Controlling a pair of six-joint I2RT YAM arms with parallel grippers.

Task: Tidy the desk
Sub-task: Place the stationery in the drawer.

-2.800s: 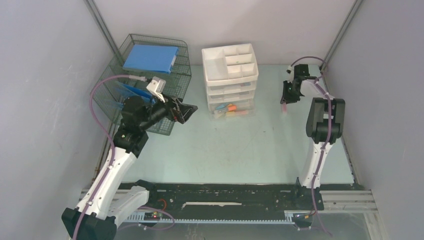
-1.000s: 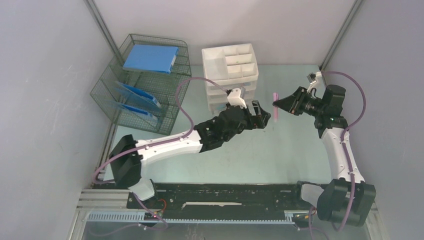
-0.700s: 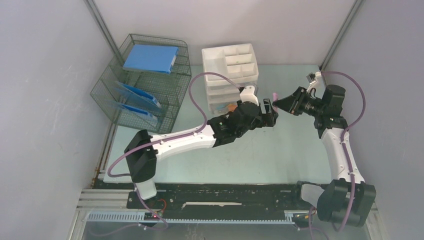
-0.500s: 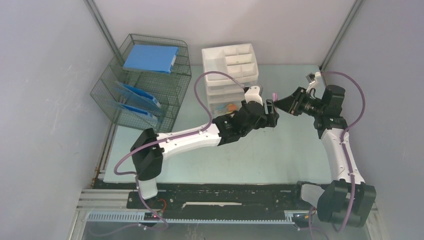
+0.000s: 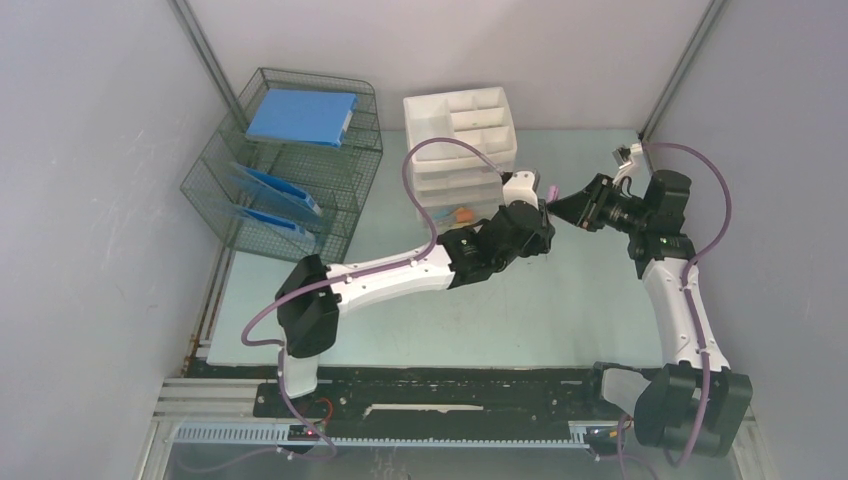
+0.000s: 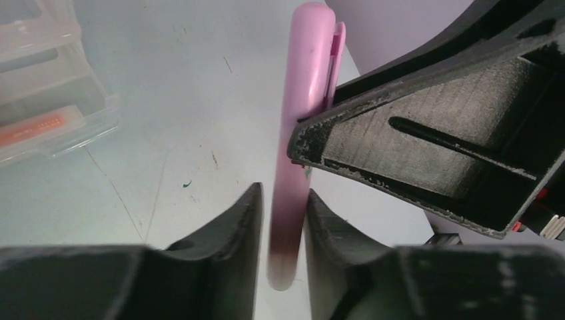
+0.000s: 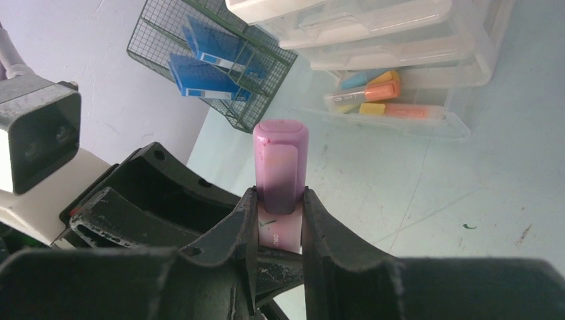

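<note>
Pale mint-green desk (image 5: 520, 320): flat, rect., smooth w/ faint scuffs & specks, stretching up to black front rail (image 5: 450, 385).

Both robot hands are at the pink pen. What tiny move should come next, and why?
Probably the left gripper should close firmly on the pink pen. Its fingers sit on either side of one end, though a firm pinch isn't clear, while the right gripper clamps the pen above the desk. Letting go first might drop it.
</note>
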